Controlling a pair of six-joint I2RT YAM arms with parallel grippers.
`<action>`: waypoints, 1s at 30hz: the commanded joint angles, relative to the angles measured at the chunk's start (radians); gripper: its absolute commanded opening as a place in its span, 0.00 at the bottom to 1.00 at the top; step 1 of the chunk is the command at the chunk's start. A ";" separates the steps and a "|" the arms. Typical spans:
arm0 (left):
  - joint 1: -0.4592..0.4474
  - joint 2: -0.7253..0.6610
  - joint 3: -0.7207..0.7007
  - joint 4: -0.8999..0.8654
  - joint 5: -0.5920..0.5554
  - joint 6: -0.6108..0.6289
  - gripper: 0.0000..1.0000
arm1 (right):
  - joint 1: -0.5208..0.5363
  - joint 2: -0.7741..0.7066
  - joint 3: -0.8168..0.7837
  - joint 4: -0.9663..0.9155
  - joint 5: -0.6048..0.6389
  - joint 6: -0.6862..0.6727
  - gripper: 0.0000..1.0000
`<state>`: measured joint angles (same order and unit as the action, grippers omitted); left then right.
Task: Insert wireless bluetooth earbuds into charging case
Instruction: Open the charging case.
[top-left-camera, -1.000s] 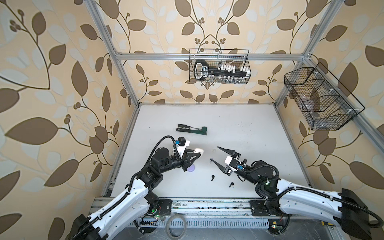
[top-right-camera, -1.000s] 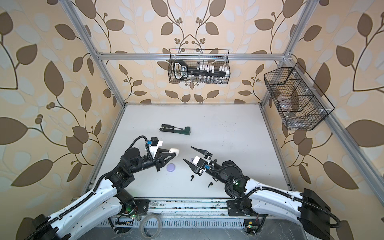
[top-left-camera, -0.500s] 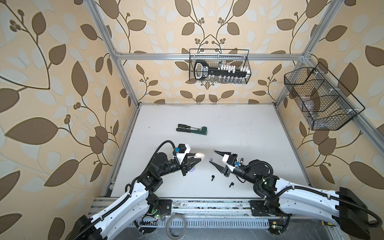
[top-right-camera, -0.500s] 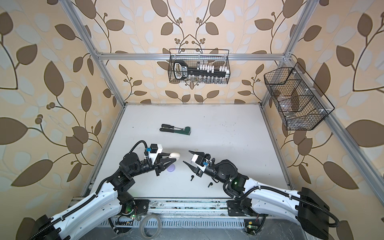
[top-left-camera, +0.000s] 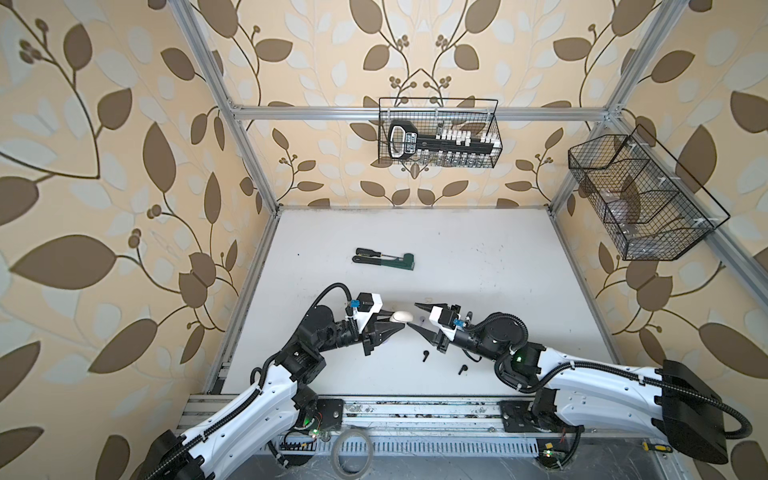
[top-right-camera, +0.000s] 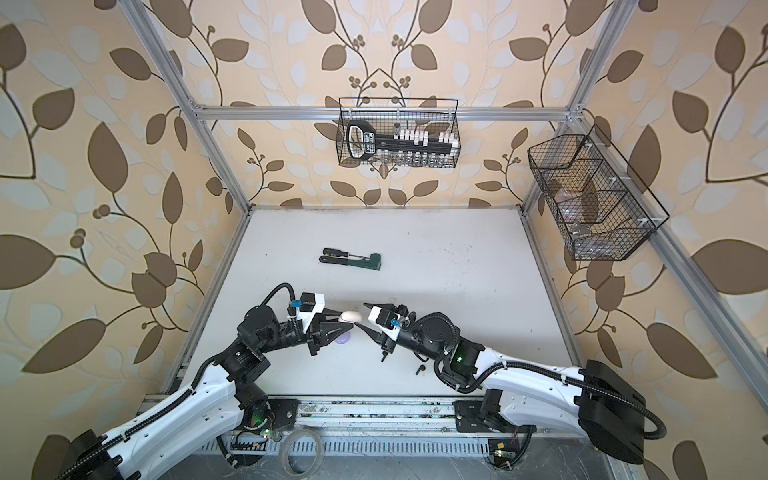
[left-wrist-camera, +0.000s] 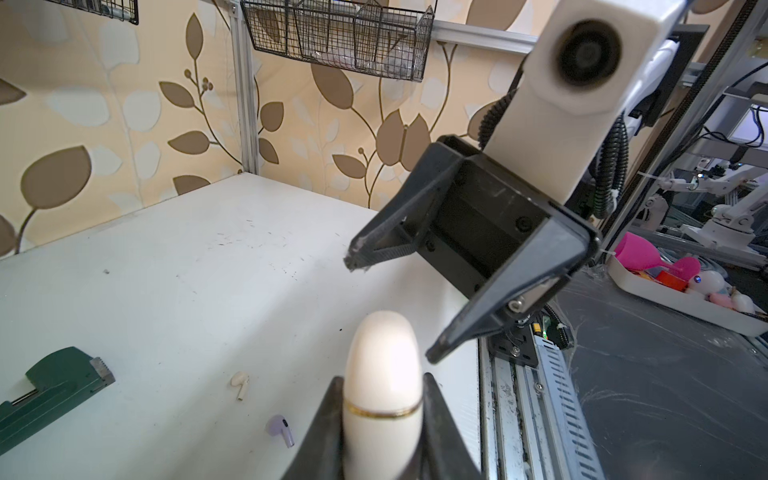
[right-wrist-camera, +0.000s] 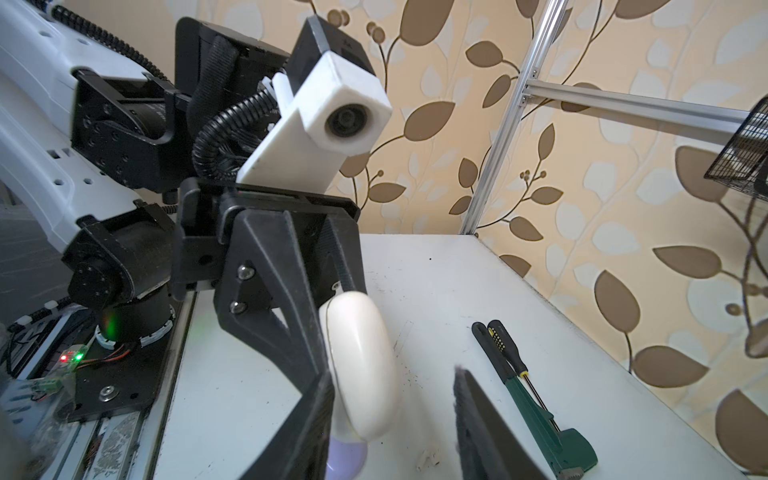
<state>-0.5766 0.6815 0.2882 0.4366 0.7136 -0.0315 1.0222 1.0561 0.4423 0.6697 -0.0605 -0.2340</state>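
At near centre, the right gripper (top-left-camera: 415, 316) has reached the white case (top-left-camera: 402, 316), jaws apart but narrowing (likely to open its lid); the left gripper (top-left-camera: 397, 322) clamps it, black earbuds (top-left-camera: 425, 355) lie loose nearer.

glossy plastic case (left-wrist-camera: 382, 374) (smooth), scuffed matt table (left-wrist-camera: 166, 270)

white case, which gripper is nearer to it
Left: the left gripper is clamped on the white case; the right gripper is at its free end, jaws open.

cream gold-banded case (left-wrist-camera: 382, 365), lilac earbud (left-wrist-camera: 279, 428), leaf-patterned walls (top-left-camera: 124, 166).
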 joint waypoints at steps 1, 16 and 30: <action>-0.005 -0.010 -0.006 0.058 0.063 0.027 0.00 | 0.006 0.017 0.037 0.007 0.000 0.006 0.47; -0.011 -0.014 -0.001 0.048 0.103 0.037 0.00 | -0.042 0.006 0.044 0.014 0.087 0.088 0.40; -0.013 -0.022 -0.001 0.034 0.079 0.042 0.00 | -0.054 0.003 0.046 0.013 0.076 0.125 0.40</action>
<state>-0.5777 0.6792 0.2878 0.4232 0.7784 -0.0082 0.9680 1.0653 0.4599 0.6762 0.0040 -0.1219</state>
